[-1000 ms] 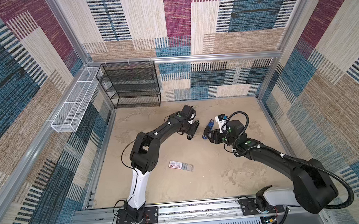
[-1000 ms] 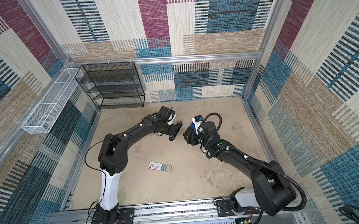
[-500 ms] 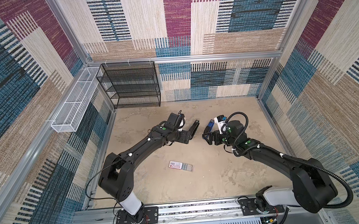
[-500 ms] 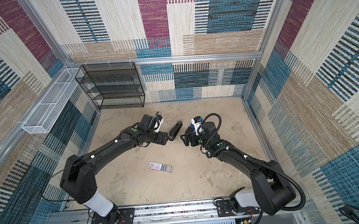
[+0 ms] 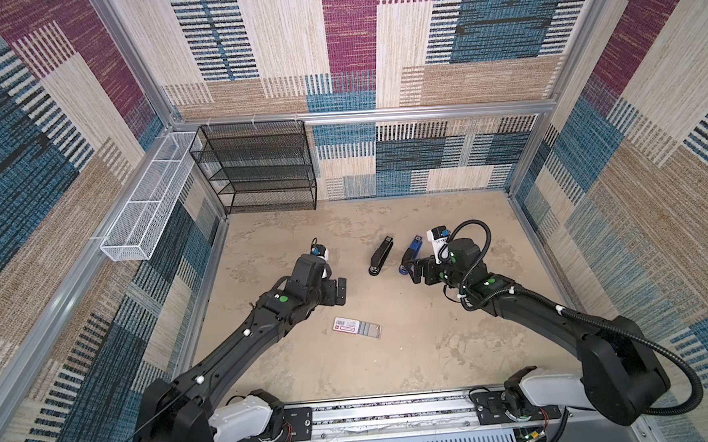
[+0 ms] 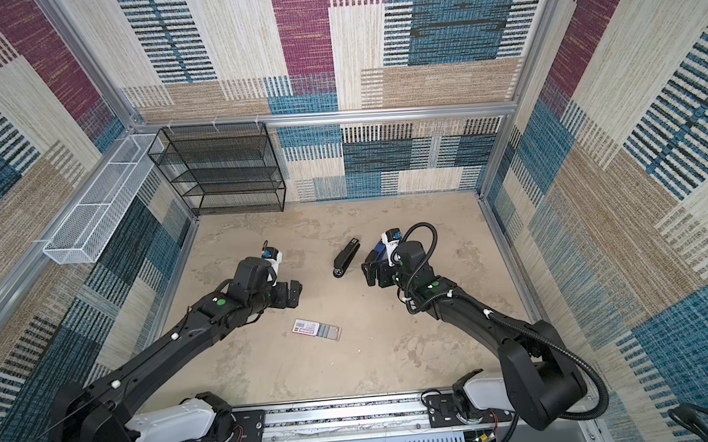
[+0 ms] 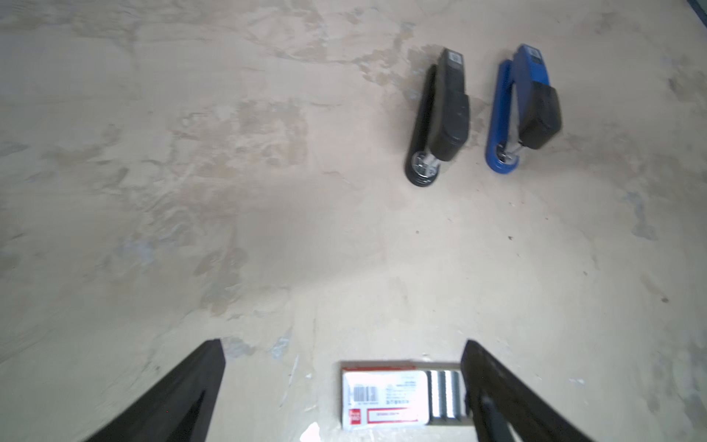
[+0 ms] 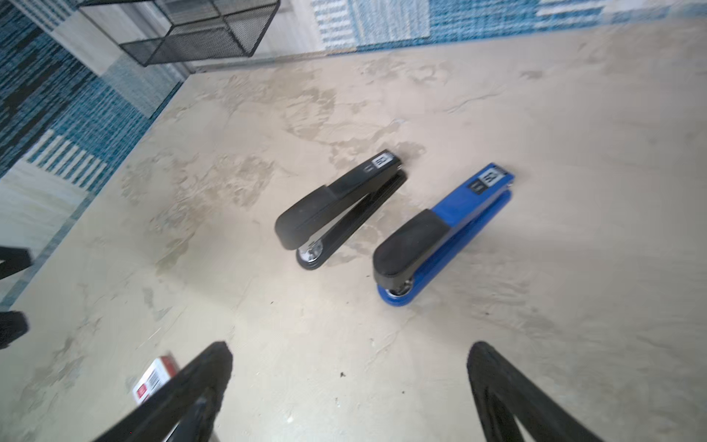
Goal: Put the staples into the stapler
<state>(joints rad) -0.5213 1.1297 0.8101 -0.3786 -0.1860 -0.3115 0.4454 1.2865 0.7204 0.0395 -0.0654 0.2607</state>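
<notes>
Moved since the earlier frames: the left arm is drawn back from the black stapler [image 5: 381, 256] toward the worktop's [image 5: 393, 373] left edge, and the right tool [image 5: 414, 271] has only opened wider beside the blue stapler [image 5: 413, 248]. Both it and the left tool [image 5: 340, 290] stand spread and empty. The staples [image 5: 357, 326], grey strips in a clear tray beside their white-and-red box, lie mid-worktop toward the near edge, well apart from both shut staplers. Progress, as judged: nothing is loaded, so a stapler remains to be opened, a strip seated and the top closed.
</notes>
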